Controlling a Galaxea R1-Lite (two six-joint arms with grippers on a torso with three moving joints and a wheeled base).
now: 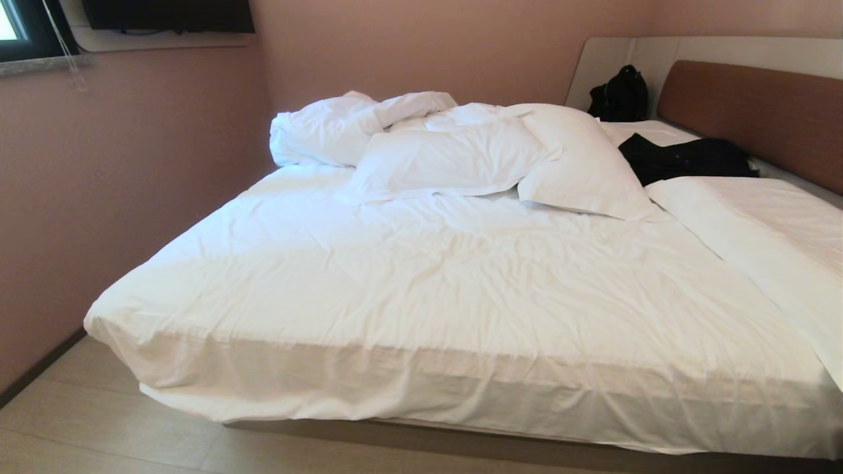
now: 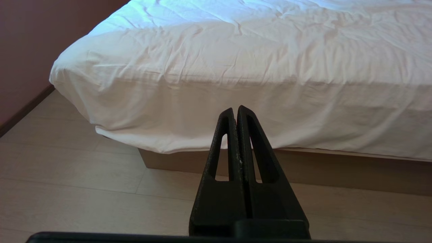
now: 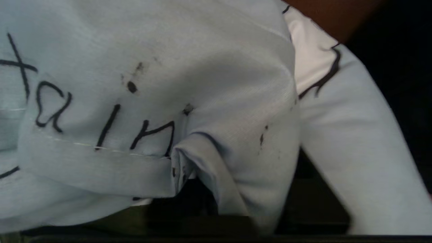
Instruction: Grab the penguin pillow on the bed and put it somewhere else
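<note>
The penguin pillow (image 3: 202, 67) fills the right wrist view: light-blue fabric with dark handwritten lettering and a black-edged white patch. My right gripper (image 3: 256, 202) is pressed close under it. Its dark fingers (image 3: 320, 202) stand apart, open, with a fold of the blue fabric lying between them. The head view shows neither this pillow nor either arm. The bed (image 1: 421, 289) spreads wide and white there. My left gripper (image 2: 235, 109) hangs shut and empty over the floor, facing the bed's (image 2: 236, 50) side edge.
Two white pillows (image 1: 448, 158) (image 1: 579, 164) and a bunched duvet (image 1: 342, 125) lie at the far side. Black clothing (image 1: 685, 158) and a black bag (image 1: 619, 92) sit near the brown headboard (image 1: 757, 112). A pink wall (image 1: 99, 197) runs close on the left above the wooden floor (image 2: 67, 189).
</note>
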